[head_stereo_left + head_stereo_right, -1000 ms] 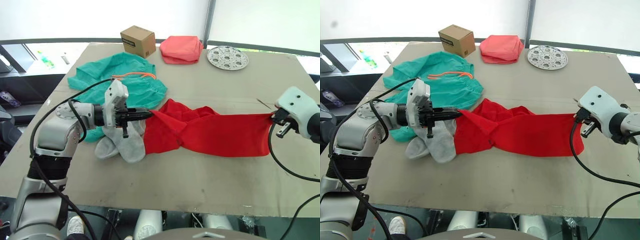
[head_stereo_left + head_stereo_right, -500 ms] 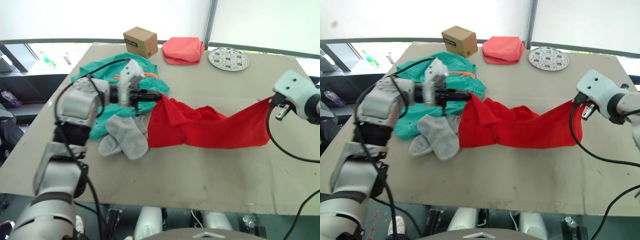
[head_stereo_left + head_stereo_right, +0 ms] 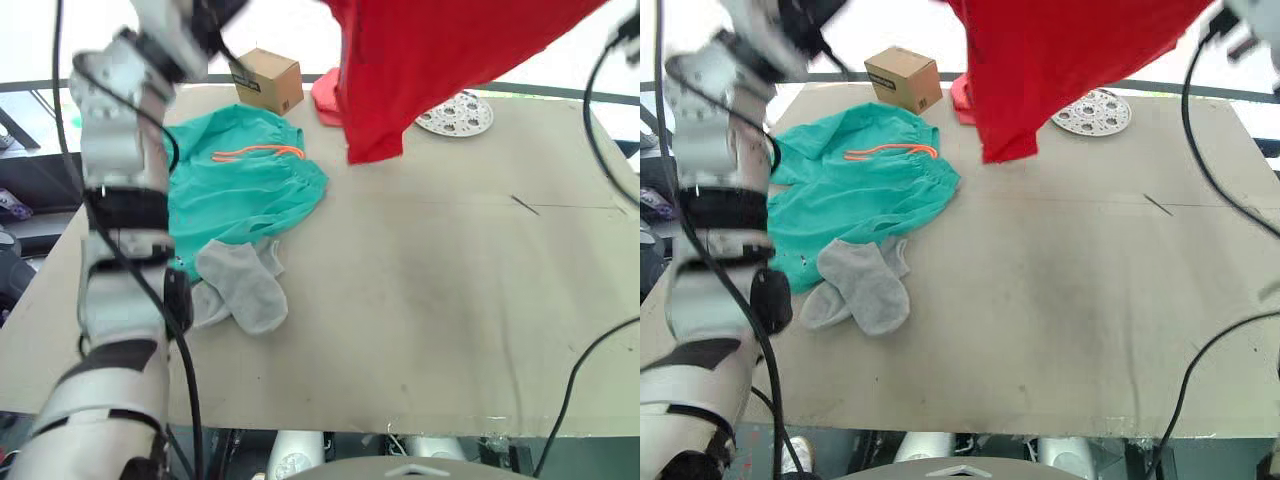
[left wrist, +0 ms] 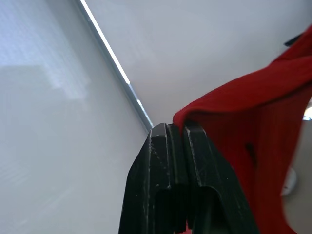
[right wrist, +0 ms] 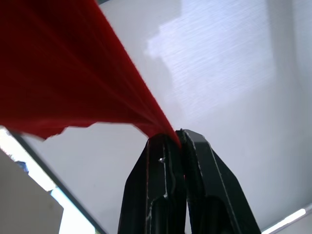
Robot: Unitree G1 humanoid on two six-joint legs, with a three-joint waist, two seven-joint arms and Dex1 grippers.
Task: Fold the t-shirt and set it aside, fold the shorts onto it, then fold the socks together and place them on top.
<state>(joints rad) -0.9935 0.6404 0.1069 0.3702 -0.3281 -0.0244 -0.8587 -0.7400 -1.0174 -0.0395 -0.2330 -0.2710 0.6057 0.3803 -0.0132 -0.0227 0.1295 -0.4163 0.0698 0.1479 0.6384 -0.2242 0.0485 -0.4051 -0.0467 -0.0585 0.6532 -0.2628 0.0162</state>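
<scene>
Both end effectors (image 4: pixel 176 130) (image 5: pixel 176 137) pinch the t-shirt (image 3: pixel 430 60) aloft.

A tan table (image 3: pixel 450 300) stands before bright white window blinds (image 3: pixel 560 70) with a dark sill.

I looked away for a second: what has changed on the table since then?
Both grippers, left and right, kept their jaws shut on the bright red fabric t-shirt and raised it off the table; it now hangs stretched between them. The teal-green shorts and light grey ankle socks stayed put.
</scene>
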